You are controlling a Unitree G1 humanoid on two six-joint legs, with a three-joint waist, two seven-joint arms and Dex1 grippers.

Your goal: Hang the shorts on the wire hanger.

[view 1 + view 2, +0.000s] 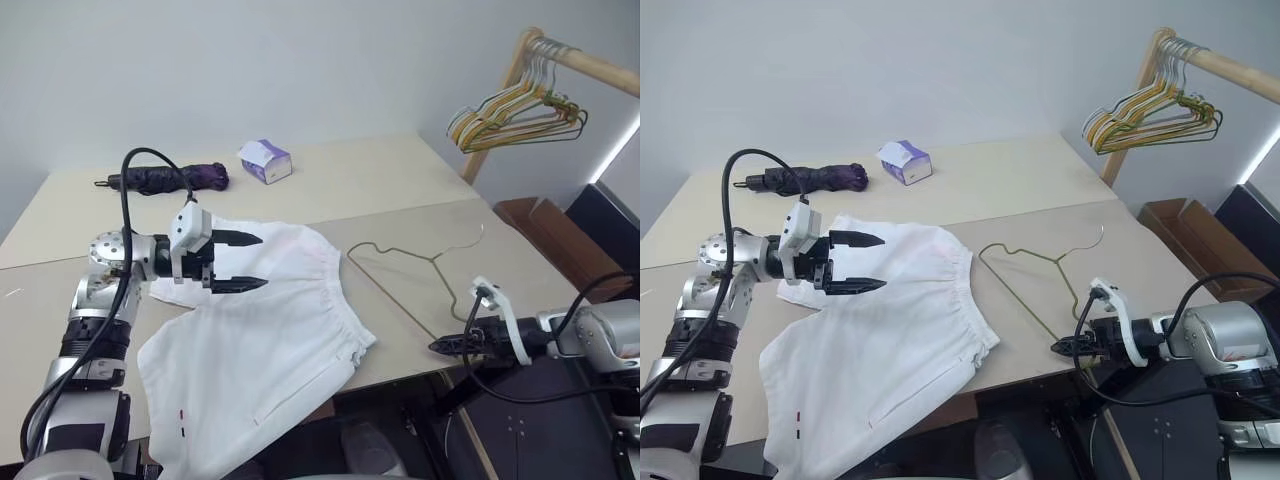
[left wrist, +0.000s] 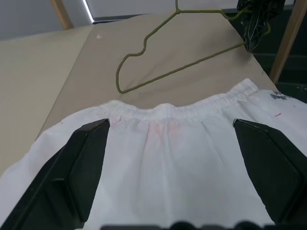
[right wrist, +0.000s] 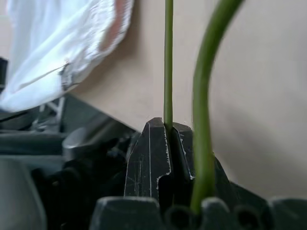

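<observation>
Right pincer (image 1: pixel 1064 346) clamps the wire hanger (image 1: pixel 1025 280) at the desk's (image 1: pixel 1040 190) near edge; left pincer (image 1: pixel 860 263), apart, should pinch the shorts' (image 1: pixel 890 330) waistband.

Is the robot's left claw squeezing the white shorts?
No, the left gripper hangs wide open above the shorts, its two black fingers spread apart with nothing between them.

Setting reads as a robot test room, not a home: bare pale grey walls, a plain beige board table (image 1: pixel 380 180) with a seam across it, a wooden rail (image 1: pixel 590 68) carrying a bunch of yellow and green wire hangers (image 1: pixel 515 115), a brown cardboard box (image 1: pixel 545 240) on the floor.
</observation>
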